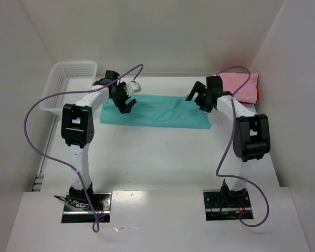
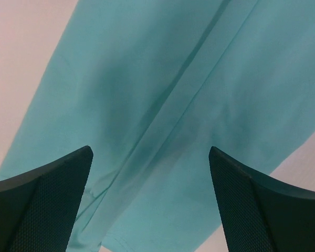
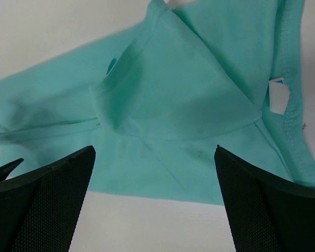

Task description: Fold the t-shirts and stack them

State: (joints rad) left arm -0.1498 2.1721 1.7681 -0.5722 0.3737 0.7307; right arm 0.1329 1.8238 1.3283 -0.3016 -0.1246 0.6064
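**Both grippers open over the teal shirt**

The left gripper (image 2: 150, 151) is spread wide, with nothing between its fingers (image 2: 47, 205). Below and between them lies the teal shirt (image 1: 163, 111), its cloth filling most of the left wrist view. A seam (image 2: 178, 89) runs diagonally across the gap from near the left finger, and a soft shadow lies on the cloth around it. The pictures do not show whether the tips touch the cloth.

The right gripper (image 3: 155, 149) is also wide open and holds nothing. Between and just beyond its fingers the shirt is folded over in a slanting flap. The collar edge and a small white label (image 3: 276, 95) lie past the right-hand finger. Teal cloth (image 3: 147, 220) shows directly between the two tips.

From above, the teal shirt is a long flat strip across the table, with the left gripper over one end and the right gripper over the other.

A folded pink shirt (image 1: 239, 84) lies just beyond the right fingers, toward the outer side and against the wall. A red shirt (image 1: 258, 93) shows only as a sliver at its outer edge. A basket (image 1: 68, 79) stands outward of the left fingers, close beside the teal shirt.
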